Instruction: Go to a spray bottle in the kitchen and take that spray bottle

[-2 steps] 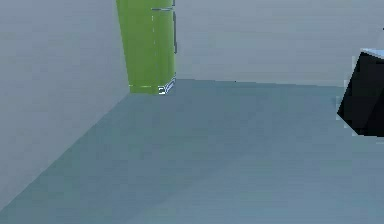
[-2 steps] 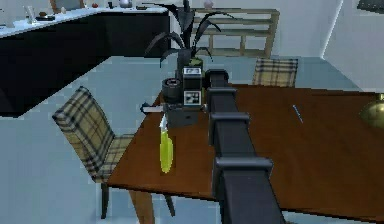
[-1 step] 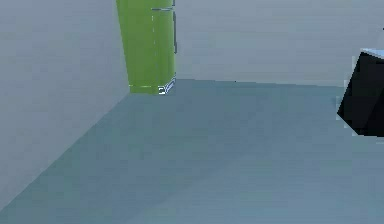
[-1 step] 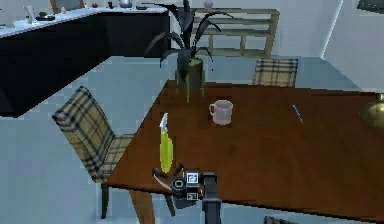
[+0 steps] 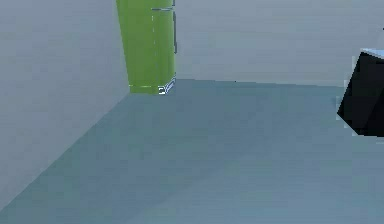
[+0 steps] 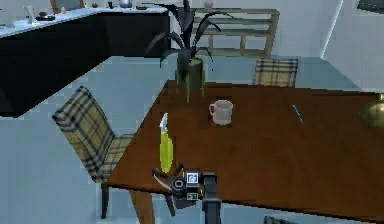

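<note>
Reaching over the near edge of the brown table [image 6: 290, 160], the gripper [image 6: 163, 180] has a yellow spray bottle [image 6: 165, 145] just past it at twelve o'clock. The gripper is open and holds nothing. A white mug [image 6: 221, 111] stands farther at one o'clock, a potted plant [image 6: 190, 65] beyond, a plaid chair [image 6: 88, 122] at ten o'clock.
</note>
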Controlling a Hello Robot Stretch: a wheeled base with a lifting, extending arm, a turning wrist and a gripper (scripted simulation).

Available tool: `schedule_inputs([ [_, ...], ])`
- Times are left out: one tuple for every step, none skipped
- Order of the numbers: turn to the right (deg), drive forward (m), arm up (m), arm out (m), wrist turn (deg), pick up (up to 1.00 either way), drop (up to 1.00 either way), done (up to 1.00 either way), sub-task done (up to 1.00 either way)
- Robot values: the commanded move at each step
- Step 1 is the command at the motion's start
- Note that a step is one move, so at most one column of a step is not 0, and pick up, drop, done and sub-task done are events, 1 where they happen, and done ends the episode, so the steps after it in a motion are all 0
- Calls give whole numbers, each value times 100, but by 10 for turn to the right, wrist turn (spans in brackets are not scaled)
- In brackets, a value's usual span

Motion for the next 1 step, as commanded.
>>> schedule_inputs([
  [0, 0, 10, 0, 0, 0, 0, 0, 0],
])
